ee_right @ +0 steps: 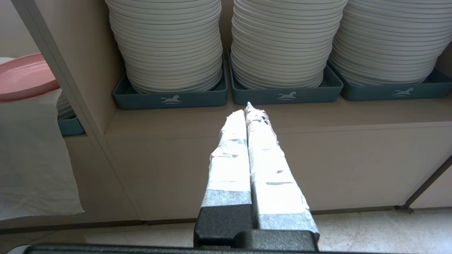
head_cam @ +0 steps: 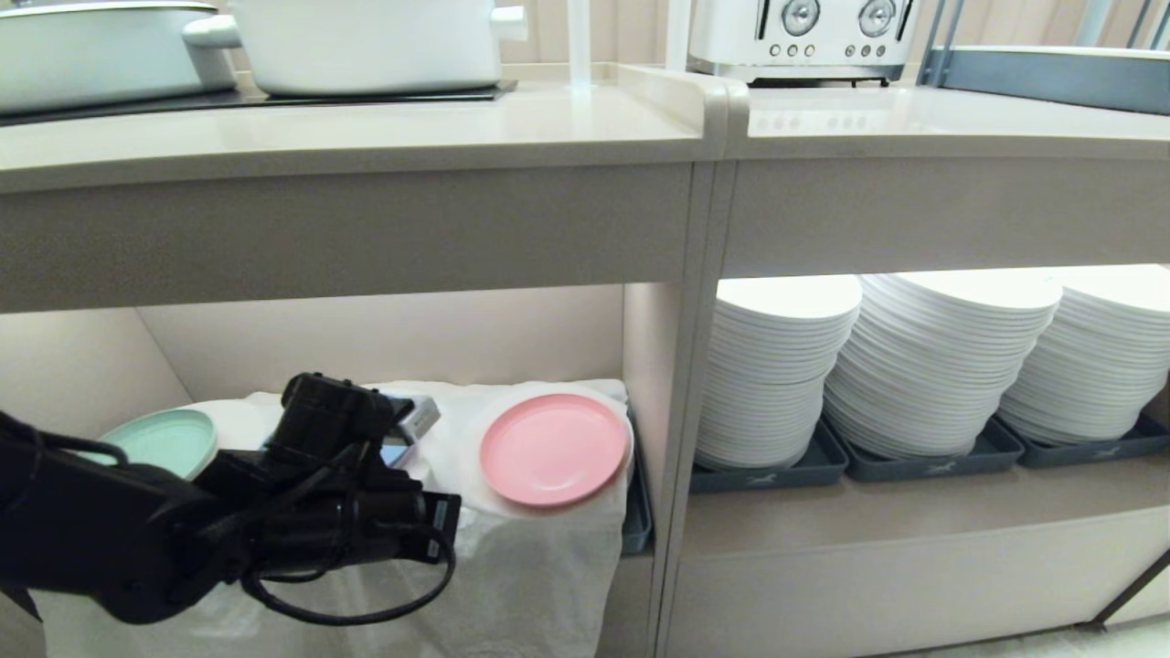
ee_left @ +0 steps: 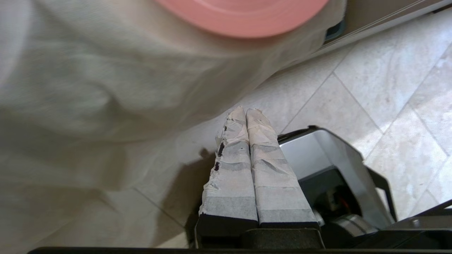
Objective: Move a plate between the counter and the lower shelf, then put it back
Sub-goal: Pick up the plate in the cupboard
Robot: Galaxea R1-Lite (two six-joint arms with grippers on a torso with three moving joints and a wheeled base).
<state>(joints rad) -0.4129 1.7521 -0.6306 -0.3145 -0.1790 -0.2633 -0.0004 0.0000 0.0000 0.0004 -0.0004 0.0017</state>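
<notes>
The pink plate [head_cam: 553, 448] lies flat on the white cloth [head_cam: 539, 567] that covers the lower shelf [head_cam: 366, 338], near its right wall. It also shows as the plate [ee_left: 243, 16] in the left wrist view and the plate [ee_right: 24, 76] in the right wrist view. My left arm [head_cam: 302, 512] reaches in low from the left, in front of the shelf. The left gripper [ee_left: 246, 111] is shut and empty, below and short of the plate, over the hanging cloth [ee_left: 106, 88]. The right gripper [ee_right: 247, 109] is shut and empty, facing the other compartment. The counter [head_cam: 366, 137] runs above.
A mint-green plate [head_cam: 164, 440] sits at the shelf's left. Stacks of white plates [head_cam: 932, 356] in dark trays [head_cam: 923, 461] fill the right compartment. White pots [head_cam: 366, 41] and a toaster [head_cam: 800, 37] stand on the counter. Tiled floor [ee_left: 388, 88] lies below.
</notes>
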